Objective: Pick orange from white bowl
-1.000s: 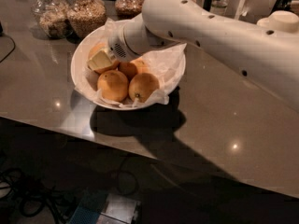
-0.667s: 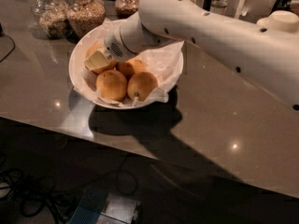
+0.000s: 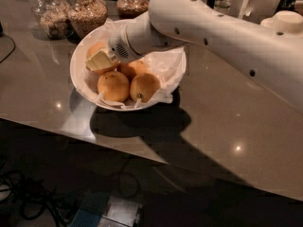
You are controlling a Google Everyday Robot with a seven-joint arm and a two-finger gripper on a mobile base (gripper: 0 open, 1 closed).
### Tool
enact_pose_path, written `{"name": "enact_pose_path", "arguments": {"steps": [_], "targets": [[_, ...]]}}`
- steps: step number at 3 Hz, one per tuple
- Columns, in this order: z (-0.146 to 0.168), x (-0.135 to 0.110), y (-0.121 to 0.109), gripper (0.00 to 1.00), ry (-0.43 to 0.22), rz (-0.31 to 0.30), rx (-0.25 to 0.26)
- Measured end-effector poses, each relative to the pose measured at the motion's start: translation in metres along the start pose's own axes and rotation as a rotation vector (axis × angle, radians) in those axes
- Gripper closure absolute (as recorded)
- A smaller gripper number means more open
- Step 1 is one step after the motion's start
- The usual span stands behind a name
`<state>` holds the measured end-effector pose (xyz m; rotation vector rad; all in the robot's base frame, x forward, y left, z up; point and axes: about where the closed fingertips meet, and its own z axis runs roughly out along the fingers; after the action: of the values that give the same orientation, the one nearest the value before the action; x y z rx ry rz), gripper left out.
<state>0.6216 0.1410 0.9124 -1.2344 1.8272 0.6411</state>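
Orange skin is showing at the far left of the bowl, where the orange (image 3: 94,49) is sitting. The gripper (image 3: 100,60) is lying right on its front side, touching it and hiding most of it. I cannot tell if the gripper is open, closed, or holding the orange.

Three more fruits are lying just beside the gripper: one (image 3: 132,69) right next to it, and two (image 3: 112,86) (image 3: 144,87) in front of it, side by side and touching. All of them are resting on crinkly white paper (image 3: 165,65) inside the white bowl (image 3: 75,74), and the gripper is reaching down into that bowl.

Behind the gripper, the fat white arm (image 3: 227,37) is stretching away to the right. Glass jars (image 3: 87,11) full of grains are standing just past the bowl, beyond the gripper. The bowl is sitting on a shiny grey table (image 3: 227,122). Well below the gripper, dark cables (image 3: 28,202) are lying on the floor.
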Motion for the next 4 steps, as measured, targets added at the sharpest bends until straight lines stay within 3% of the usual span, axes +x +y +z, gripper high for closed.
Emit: {"name": "enact_pose_path", "arguments": {"steps": [2, 3, 4], "targets": [[-0.059, -0.023, 0.07, 1.0, -0.268, -0.013, -0.152], [-0.096, -0.04, 0.123, 1.0, -0.405, -0.047, -0.244], [-0.138, -0.055, 0.178, 1.0, -0.534, -0.119, -0.319]]}}
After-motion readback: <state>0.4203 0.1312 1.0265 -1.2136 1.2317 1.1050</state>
